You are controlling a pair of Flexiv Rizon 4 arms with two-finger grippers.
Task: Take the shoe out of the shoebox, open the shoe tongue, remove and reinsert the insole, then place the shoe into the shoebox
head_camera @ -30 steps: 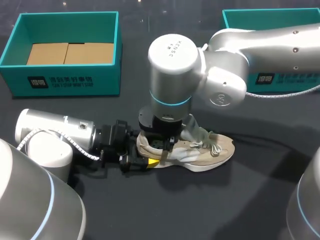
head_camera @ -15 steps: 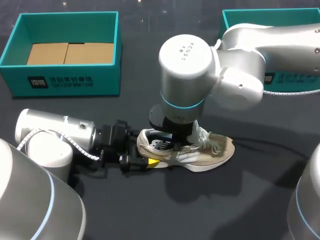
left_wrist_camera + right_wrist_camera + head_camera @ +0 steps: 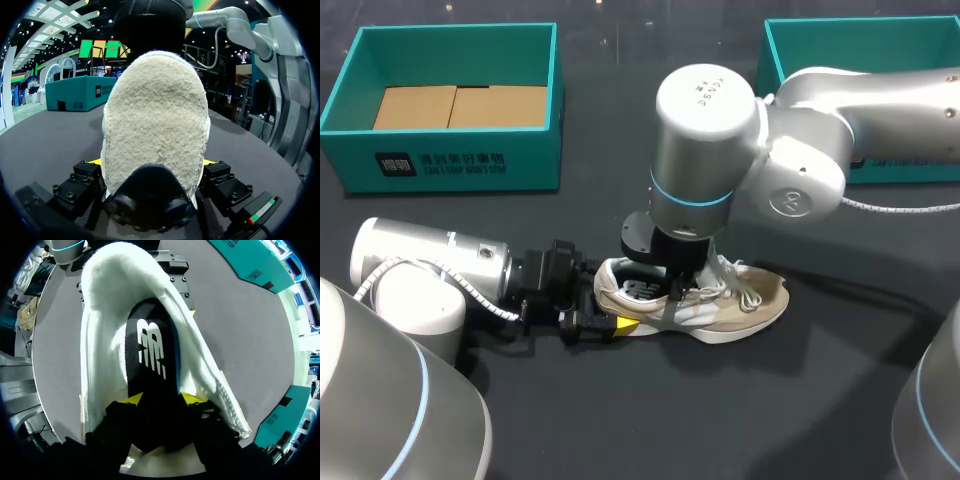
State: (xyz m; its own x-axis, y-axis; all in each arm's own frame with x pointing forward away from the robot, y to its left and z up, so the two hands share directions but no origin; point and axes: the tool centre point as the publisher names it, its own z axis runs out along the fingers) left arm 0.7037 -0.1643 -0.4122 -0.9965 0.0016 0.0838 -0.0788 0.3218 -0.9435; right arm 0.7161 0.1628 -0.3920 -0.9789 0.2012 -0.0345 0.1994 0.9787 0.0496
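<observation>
1. The right arm (image 3: pixel 800 180) has swung over the last second from above the heel toward the laces. It now hides the tongue, the middle of the shoe, and part of the far teal box (image 3: pixel 775 45) from the head view.
2. The left arm (image 3: pixel 430 265) lies low along the table (image 3: pixel 800 400) and has not shifted; it looks to be the steadying arm.
3. The shoebox (image 3: pixel 535 150) with the cardboard liner stands well apart from the shoe with nothing of the shoe in it, so the final placing is not yet done.
4. The shoe (image 3: pixel 740 305) rests sole down on the table between the arms, in the same spot as before. The left gripper (image 3: pixel 150 162) is clamped on its heel from both sides; in the left wrist view the heel fills the middle.
5. The insole (image 3: pixel 150 350), black with a white logo, now shows in the collar, where the wrist covered it a second ago. It runs between the fingers of the right gripper (image 3: pixel 162 399), whose yellow fingertips (image 3: pixel 133 399) seem to pinch it. I judge the insole step is underway, but whether it is coming out or going back in cannot be told; its front end is hidden under the gripper.
</observation>
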